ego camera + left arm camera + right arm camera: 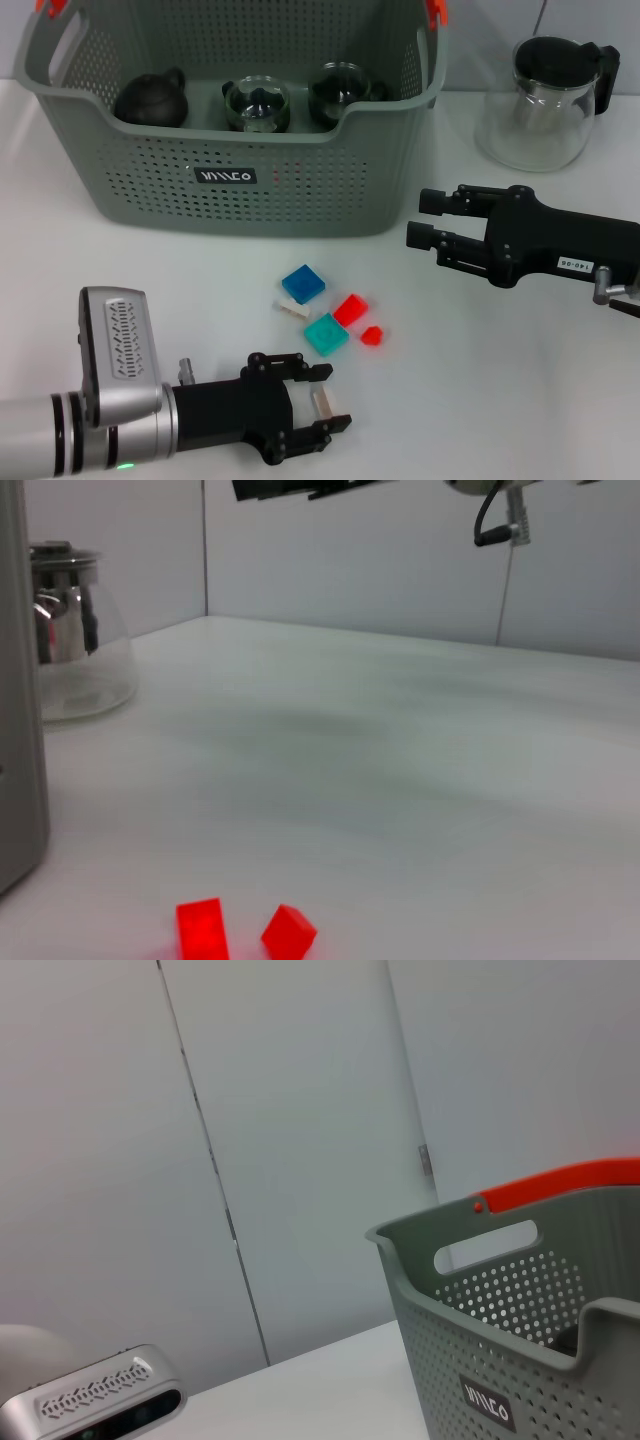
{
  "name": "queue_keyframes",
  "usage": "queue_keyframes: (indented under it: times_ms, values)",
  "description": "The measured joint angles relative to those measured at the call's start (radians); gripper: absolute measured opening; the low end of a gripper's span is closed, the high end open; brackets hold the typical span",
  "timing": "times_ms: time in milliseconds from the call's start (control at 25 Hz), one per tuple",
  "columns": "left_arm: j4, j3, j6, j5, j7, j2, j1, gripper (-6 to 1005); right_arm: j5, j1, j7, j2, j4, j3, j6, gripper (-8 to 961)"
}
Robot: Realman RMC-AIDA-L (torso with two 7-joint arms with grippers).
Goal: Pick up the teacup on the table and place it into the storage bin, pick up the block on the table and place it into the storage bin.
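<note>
**Ana:** Nearest to us, the left gripper (318, 402) sits low over the table (520, 400), fingers spread, with a small pale block (323, 404) standing between them. I can't tell if the pads touch it.

**Ben:** So which step is this?

**Ana:** The block step, I'd judge. No teacup is left on the table, and the storage bin (240, 185) already holds a dark teapot (152, 100) and two glass cups (257, 104).

**Ben:** What lies just beyond the gripper?

**Ana:** A loose cluster: a teal block (326, 334), a red block (350, 309) with a smaller red piece (371, 335) beside it, a blue block (303, 284) and a white piece (292, 307). The left wrist view catches only the two red ones.

**Ben:** And the next move?

**Ana:** Probably closing squarely on the pale block, lifting it clear of the cluster, then carrying it over the bin's near wall before letting go.

**Ben:** The other arm?

**Ana:** The right gripper (428, 219) hovers to the right of the bin, fingers apart and holding nothing.

**Ben:** Describe the bin.

**Ana:** Grey-green perforated plastic, cut-out handles, orange clips on the rim, a small black label in front. It stands at the far side, with a glass pitcher (548, 100) well off to its right.
</note>
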Motion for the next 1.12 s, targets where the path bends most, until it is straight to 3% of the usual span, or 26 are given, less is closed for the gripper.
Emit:
queue_keyframes:
  times_ms: [600,680,960,1120]
  values:
    - [0.025,0.000,0.017,0.003,-0.039,0.010,-0.004,400,0.000,0.000,0.000,-0.001,0.000,0.001,0.000,518]
    - [0.040,-0.004,0.037,0.003,-0.060,0.011,-0.001,401,0.000,0.000,0.000,-0.002,0.000,0.001,0.000,518]
    - [0.233,-0.045,0.198,-0.003,-0.222,0.016,0.046,404,0.000,0.000,0.000,-0.002,0.000,0.001,0.000,518]
    - [0.349,-0.111,0.316,-0.003,-0.316,0.030,0.054,406,0.000,0.001,0.000,-0.002,0.000,0.001,0.000,518]
